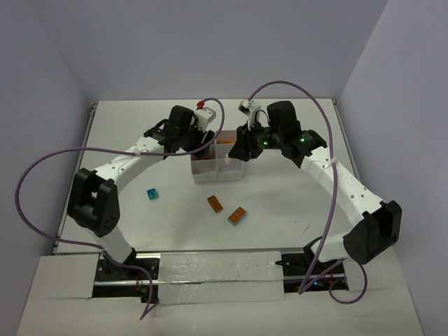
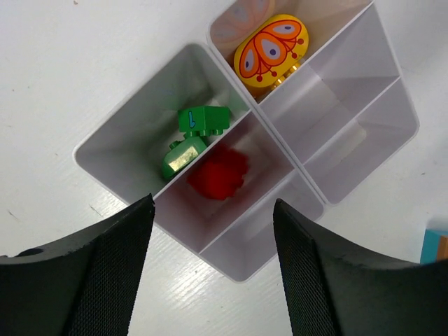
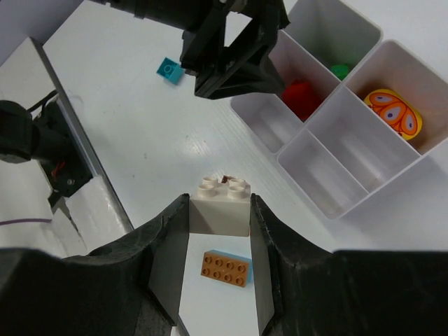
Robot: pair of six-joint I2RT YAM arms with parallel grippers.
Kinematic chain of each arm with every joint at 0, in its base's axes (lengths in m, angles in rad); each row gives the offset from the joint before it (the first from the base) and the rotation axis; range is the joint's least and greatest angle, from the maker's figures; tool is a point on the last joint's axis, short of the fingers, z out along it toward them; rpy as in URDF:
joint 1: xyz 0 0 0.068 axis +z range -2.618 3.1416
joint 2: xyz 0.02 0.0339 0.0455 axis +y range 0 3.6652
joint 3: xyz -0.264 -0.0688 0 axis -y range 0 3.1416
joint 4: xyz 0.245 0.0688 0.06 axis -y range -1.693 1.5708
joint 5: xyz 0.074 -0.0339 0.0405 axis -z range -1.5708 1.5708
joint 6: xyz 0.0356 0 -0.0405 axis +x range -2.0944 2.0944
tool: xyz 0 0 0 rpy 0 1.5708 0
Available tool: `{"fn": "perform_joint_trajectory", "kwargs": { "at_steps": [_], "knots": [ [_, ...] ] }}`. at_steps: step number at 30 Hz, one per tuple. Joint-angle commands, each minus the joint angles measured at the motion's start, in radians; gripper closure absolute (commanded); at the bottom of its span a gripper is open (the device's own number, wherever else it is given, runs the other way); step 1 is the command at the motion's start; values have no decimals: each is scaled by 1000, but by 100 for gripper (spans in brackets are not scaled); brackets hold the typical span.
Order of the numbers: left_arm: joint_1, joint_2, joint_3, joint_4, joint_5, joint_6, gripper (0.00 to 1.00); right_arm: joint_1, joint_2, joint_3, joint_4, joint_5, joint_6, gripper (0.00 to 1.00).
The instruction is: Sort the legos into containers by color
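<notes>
On the counter (image 1: 287, 203), the white tray (image 2: 241, 269) holds green legos (image 2: 192, 136), a red lego (image 2: 218, 173) and a yellow butterfly-printed piece (image 2: 271, 52) in separate compartments. The left claw (image 2: 212, 210) hangs spread above it; the right claw (image 1: 241, 152) pinches a white studded brick (image 3: 222, 208). A teal brick (image 1: 152, 192) and orange-brown bricks (image 1: 215, 204) lie loose.

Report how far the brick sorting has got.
Done: two green studded bricks, a red brick and a yellow butterfly-printed piece sit in separate compartments of the white plastic tray. In hand: the right tool grips a white studded brick; the left tool is open. Left, at least: a teal brick and two orange-brown bricks on the table.
</notes>
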Motion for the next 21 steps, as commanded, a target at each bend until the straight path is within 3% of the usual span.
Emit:
{"fn": "perform_joint_trajectory", "kwargs": {
  "at_steps": [1, 8, 11, 14, 21],
  "knots": [
    [-9, -42, 62, 4, 8, -15, 21, -21, 12, 7, 52, 56, 47, 100],
    [48, -293, -3, 52, 112, -79, 17, -11, 41, 20, 113, 136, 84, 100],
    [174, -397, 2, 0, 156, -147, 8, 21, 116, 50, 137, 187, 84, 100],
    [277, -428, 25, -92, 199, -154, 1, 73, 168, 83, 156, 264, 79, 100],
    [438, -416, -1, -195, 179, -300, 1, 200, 336, 239, 92, 446, 132, 100]
  ]
}}
